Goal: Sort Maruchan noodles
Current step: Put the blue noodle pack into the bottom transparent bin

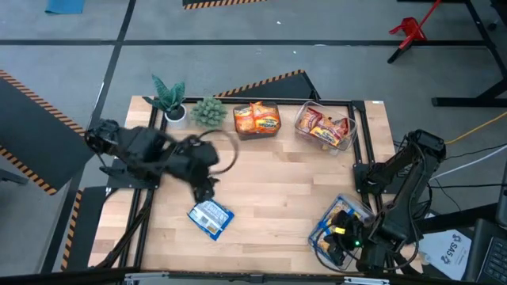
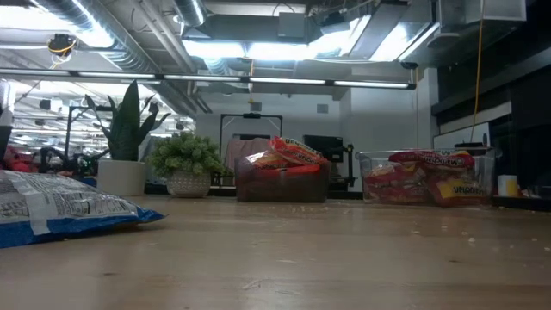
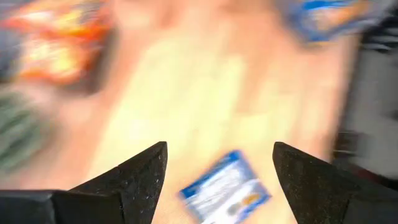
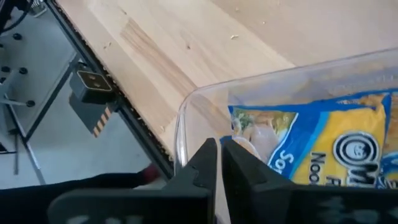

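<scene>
- The left gripper (image 3: 217,165), fingers spread wide and empty, hovers above 1 blue-and-white packet (image 1: 211,218); a hasty descent may push it aside.
- The right gripper (image 4: 219,163), fingers pressed together and holding nothing, waits over the blue-packet bin (image 1: 321,233).

Grey floor (image 1: 238,24) with hazard-striped tape (image 1: 214,4); ceiling strip lights (image 2: 258,47) behind.

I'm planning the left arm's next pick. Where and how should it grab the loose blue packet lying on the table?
The blue packet lies flat and alone on the wood, skewed, below the left gripper, whose fingers are spread. Probably best to come straight down and pinch across its narrower width near the middle, wrist turned to match the skew; the crinkly film should bunch between the fingers.
</scene>
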Robot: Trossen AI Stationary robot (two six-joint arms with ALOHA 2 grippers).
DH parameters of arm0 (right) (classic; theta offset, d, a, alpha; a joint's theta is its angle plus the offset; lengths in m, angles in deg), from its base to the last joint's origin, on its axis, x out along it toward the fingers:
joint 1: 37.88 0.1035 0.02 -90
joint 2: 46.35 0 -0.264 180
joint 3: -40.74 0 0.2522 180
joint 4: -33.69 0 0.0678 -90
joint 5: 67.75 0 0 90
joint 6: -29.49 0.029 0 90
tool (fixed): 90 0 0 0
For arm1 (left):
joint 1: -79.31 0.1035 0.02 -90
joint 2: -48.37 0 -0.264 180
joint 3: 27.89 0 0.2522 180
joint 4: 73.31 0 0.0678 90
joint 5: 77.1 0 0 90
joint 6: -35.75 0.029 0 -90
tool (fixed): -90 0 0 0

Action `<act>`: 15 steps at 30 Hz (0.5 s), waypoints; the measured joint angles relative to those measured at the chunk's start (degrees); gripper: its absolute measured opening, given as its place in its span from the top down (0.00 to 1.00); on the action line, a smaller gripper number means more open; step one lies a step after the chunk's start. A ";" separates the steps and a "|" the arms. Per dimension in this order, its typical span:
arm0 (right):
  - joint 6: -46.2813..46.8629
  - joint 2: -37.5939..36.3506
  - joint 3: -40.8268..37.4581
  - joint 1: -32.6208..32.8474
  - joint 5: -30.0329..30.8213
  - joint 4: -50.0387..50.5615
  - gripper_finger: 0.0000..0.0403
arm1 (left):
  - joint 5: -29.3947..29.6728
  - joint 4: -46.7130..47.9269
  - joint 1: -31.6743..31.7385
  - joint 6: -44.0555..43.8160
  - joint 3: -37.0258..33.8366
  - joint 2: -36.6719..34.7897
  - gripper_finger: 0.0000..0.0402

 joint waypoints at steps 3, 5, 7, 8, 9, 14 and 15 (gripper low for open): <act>-1.53 0.37 0.00 0.00 1.54 -0.29 0.93 | 9.04 6.91 -5.00 -9.04 -0.79 -0.75 0.29; -2.46 0.30 0.02 0.00 3.33 -0.76 0.87 | 9.52 5.70 -7.66 -12.13 -3.49 -2.50 0.29; -2.80 0.30 0.02 -0.37 5.02 -0.80 0.79 | 10.12 3.99 -8.79 -15.43 -6.68 -5.28 0.29; -2.83 0.30 0.02 -0.48 5.52 -0.89 0.75 | 10.82 3.99 -9.16 -17.32 -8.66 -7.00 0.29; -2.83 0.30 0.02 -0.50 5.67 -1.10 0.71 | 11.71 4.30 -9.65 -19.49 -11.08 -8.71 0.29; -3.84 0.30 0.02 -1.25 6.14 -2.09 0.55 | 13.57 -0.19 -10.43 -29.11 -27.07 -19.25 0.29; -4.40 0.30 0.02 -1.25 6.13 -2.49 0.53 | 13.70 -2.35 -10.37 -30.18 -30.88 -21.38 0.29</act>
